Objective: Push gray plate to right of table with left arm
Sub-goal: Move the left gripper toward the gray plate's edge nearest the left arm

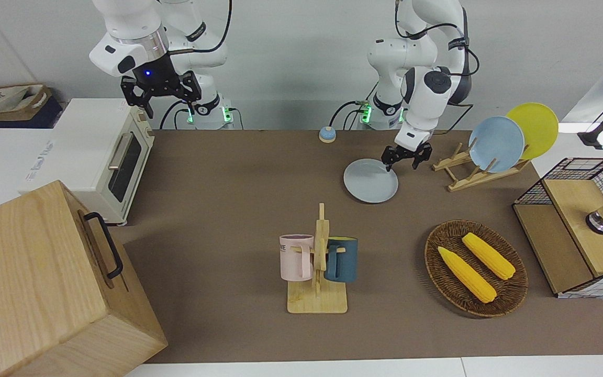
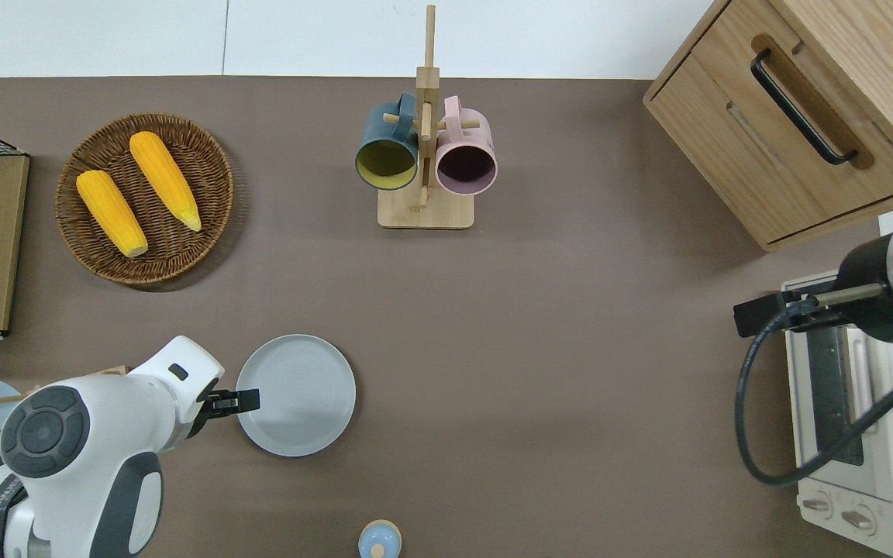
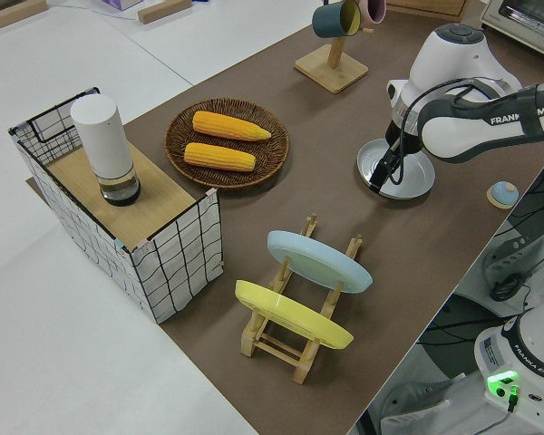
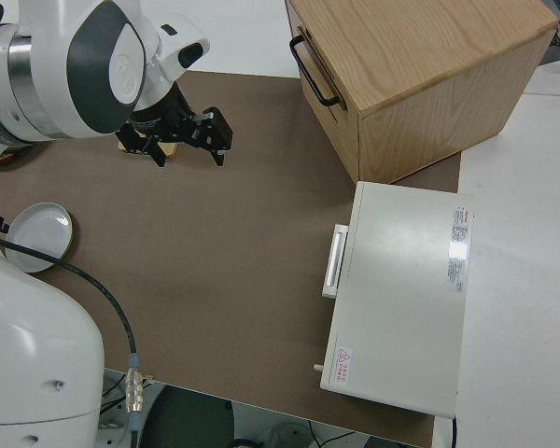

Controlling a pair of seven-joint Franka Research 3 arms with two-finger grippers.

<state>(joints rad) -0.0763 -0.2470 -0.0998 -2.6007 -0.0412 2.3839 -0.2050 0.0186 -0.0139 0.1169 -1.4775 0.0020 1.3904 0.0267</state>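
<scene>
Reaching down from a bent elbow, the white jointed left arm (image 1: 427,89) is seen with its pincer pointing straight down by the round, shallow, pale gray plate (image 1: 370,180). Its small black left pincer (image 1: 406,159) is held at the plate's rim on the side toward the left arm's end of the worktop; in the overhead view the fingertips are seen right at that rim, though contact cannot be confirmed. The fingers are spread apart and nothing is gripped between them. The gray plate lies flat on the dull-brown matted worktop (image 1: 238,173), nearer to the robots than the wooden mug stand (image 1: 318,272) with its pink and dark blue mugs, and toward the left arm's end from it. The right arm is parked, its right pincer (image 1: 160,92) held open and empty.
</scene>
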